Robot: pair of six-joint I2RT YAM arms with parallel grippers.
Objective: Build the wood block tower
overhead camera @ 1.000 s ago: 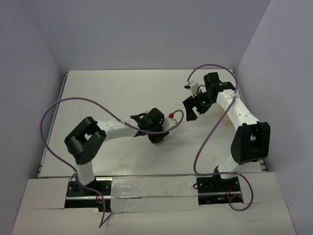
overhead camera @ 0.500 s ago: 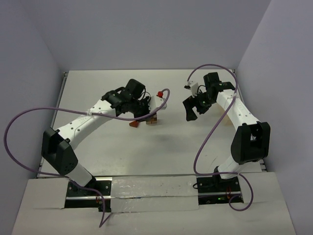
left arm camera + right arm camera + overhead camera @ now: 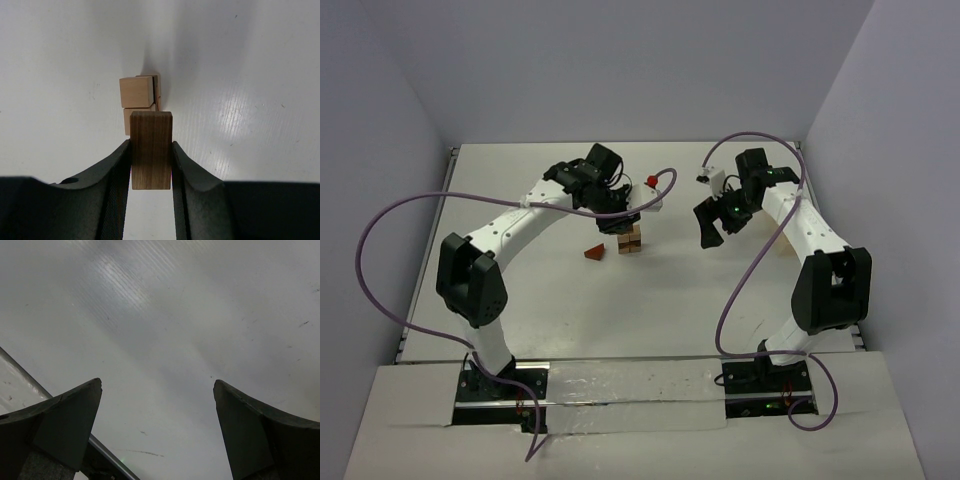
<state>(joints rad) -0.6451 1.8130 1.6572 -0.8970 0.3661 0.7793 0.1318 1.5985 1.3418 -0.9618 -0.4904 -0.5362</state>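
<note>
My left gripper [image 3: 151, 146] is shut on a dark brown bar [image 3: 151, 150], held upright between its fingers. Just beyond and below the bar stands a small stack of tan cubes [image 3: 136, 93], the wood block tower. From above, the left gripper [image 3: 625, 220] hovers right over that stack [image 3: 631, 241] at mid-table. A reddish-brown triangular piece [image 3: 593, 253] lies on the table just left of the stack. My right gripper [image 3: 711, 226] hangs to the right of the stack, apart from it. In its own view the right gripper [image 3: 157, 386] is wide open over bare table.
White walls close in the white table [image 3: 520, 300] on three sides. A metal rail [image 3: 30, 377] runs along the table edge beneath the right gripper. Purple cables loop from both arms, the left one [image 3: 380, 230] arching over the left side.
My left arm has stretched out and swung away from the near side, carrying the dark bar to a spot over the stack. The right arm has not moved.
</note>
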